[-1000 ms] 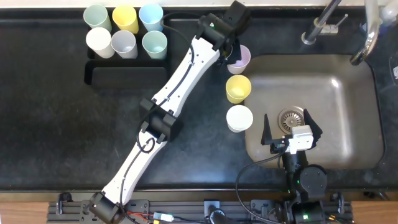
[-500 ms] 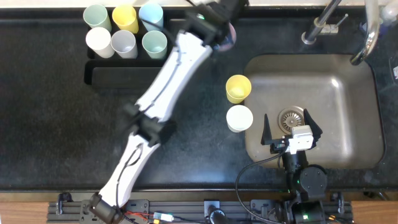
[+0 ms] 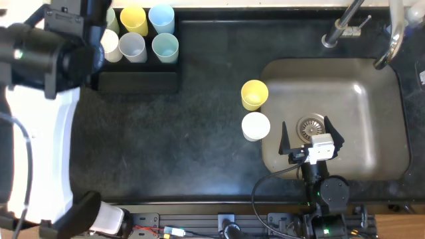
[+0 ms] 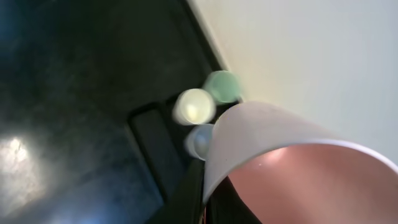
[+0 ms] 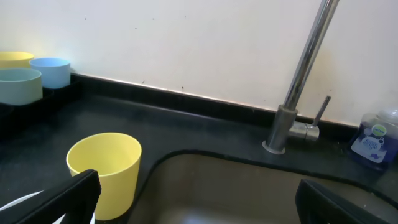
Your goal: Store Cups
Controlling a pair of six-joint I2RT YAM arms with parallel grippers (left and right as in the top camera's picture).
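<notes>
My left gripper (image 4: pixel 214 202) is shut on a lilac cup (image 4: pixel 298 168), held high above the black tray (image 4: pixel 149 143). Far below it stand a green cup (image 4: pixel 222 86), a pale cup (image 4: pixel 194 106) and a bluish cup (image 4: pixel 200 140). From above, the raised left arm (image 3: pixel 40 99) covers the tray's left end; yellow (image 3: pixel 133 18), light blue (image 3: pixel 161 18), grey (image 3: pixel 132 46) and teal (image 3: pixel 165 47) cups stand in the tray (image 3: pixel 136 81). A yellow cup (image 3: pixel 254 94) and a white cup (image 3: pixel 255 126) stand on the counter by the sink. My right gripper (image 3: pixel 311 141) hangs open over the sink.
The steel sink (image 3: pixel 358 99) lies at the right, with the faucet (image 5: pixel 305 74) and a soap bottle (image 5: pixel 376 137) behind it. The yellow cup (image 5: pixel 106 165) stands close in front of the right gripper's fingers (image 5: pixel 74 193). Dark counter (image 3: pixel 199 146) stretches between tray and sink.
The left arm lifted the lilac cup off the counter by the sink and swung it left and upward, over the tray. The right arm stayed still.
</notes>
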